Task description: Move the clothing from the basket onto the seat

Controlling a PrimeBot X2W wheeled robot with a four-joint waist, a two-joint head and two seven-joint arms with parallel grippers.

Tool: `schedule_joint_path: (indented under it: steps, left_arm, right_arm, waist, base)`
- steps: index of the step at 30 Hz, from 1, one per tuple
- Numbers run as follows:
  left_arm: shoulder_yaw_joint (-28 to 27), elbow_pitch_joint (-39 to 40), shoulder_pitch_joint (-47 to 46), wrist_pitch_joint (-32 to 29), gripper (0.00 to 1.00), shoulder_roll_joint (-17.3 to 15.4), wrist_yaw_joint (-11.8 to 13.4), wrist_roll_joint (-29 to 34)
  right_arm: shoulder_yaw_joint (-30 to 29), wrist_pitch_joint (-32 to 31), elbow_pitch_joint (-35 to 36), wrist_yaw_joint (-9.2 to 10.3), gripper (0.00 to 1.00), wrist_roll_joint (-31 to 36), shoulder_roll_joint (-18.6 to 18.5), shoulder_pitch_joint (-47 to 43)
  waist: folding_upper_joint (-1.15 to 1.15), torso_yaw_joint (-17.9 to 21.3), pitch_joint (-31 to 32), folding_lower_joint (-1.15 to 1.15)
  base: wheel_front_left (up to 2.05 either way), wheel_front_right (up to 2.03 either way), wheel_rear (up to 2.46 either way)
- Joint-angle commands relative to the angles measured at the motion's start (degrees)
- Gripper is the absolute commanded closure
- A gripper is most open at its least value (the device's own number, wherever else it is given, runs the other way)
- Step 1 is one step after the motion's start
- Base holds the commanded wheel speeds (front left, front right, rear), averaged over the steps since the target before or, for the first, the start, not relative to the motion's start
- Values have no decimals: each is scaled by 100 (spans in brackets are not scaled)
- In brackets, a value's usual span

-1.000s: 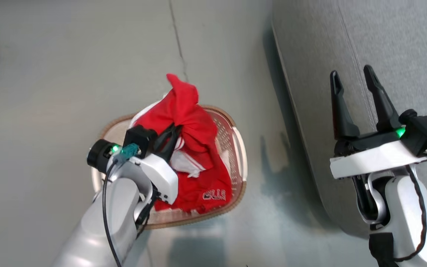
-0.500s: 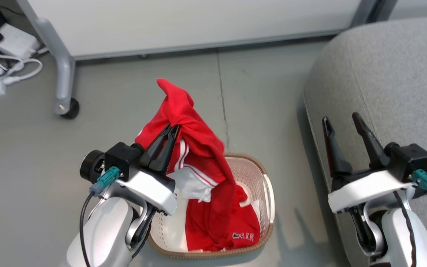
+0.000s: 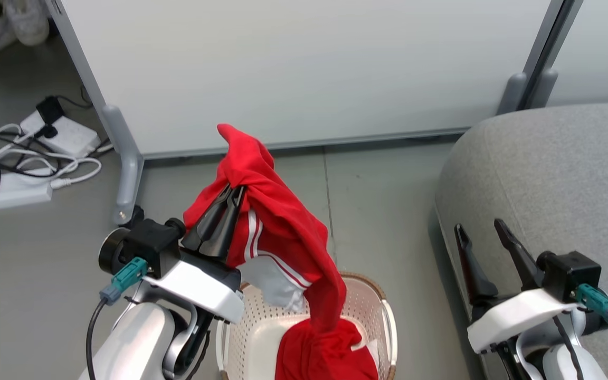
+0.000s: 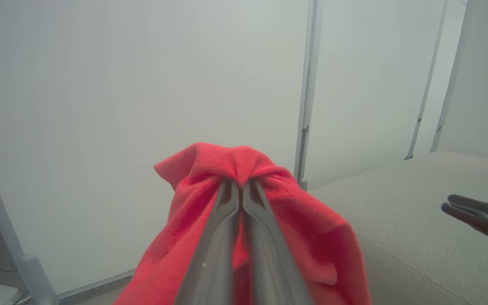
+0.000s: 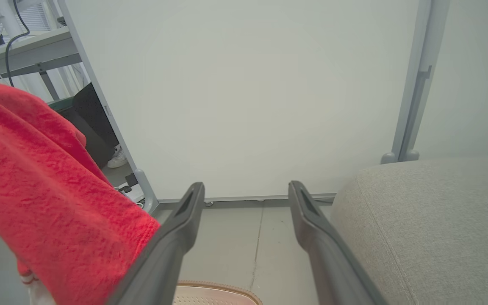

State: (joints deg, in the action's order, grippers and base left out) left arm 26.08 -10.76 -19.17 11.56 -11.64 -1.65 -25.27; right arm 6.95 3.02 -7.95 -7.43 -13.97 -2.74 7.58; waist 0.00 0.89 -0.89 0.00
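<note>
Holds the clothing (image 3: 277, 227) pinched in the tightly closed left gripper (image 3: 234, 189), raised further out of the basket (image 3: 359, 309) than a second ago, with its tail trailing into it. Leaves, likely, the swing right to the seat (image 3: 547, 174). Keeps the right gripper (image 3: 477, 226) spread and empty near the seat's left edge. Shows the pinch close up from the left wrist; reveals red cloth down in the basket from the head.

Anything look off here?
Nothing spilled or damaged. The red clothing pinched in the left hand trails down into the basket, its lower end not yet clear of the rim. The right hand is open and empty.
</note>
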Motion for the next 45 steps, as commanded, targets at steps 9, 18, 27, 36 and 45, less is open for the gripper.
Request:
schedule_joint_path:
  steps: [9, 18, 27, 36, 45]
  left_arm:
    - [114, 772, 491, -274, 100, -144, 240, 24]
    - [185, 1131, 691, -430, 100, -212, 367, 22]
    - [205, 1187, 675, -479, 100, -226, 402, -30]
    - [266, 1111, 558, -467, 100, -186, 387, -59]
    - [319, 1056, 467, -457, 100, -164, 395, -44]
  right_arm:
    - [-112, -147, 193, -11, 0, -24, -31, -447]
    - [-215, -271, 384, -11, 0, -44, -31, -720]
    - [-209, -281, 408, -11, 0, -91, -31, -721]
    - [491, -288, 498, -11, 0, -343, -27, -431]
    - [2410, -318, 642, -11, 0, -999, -34, 122]
  waist:
    - [0, 58, 346, 0]
    - [0, 71, 447, 0]
    - [0, 63, 437, 0]
    - [0, 17, 431, 0]
    - [0, -37, 391, 0]
  base:
    - [0, 0, 0]
    - [0, 0, 0]
    - [0, 0, 0]
    - [0, 0, 0]
    - [0, 0, 0]
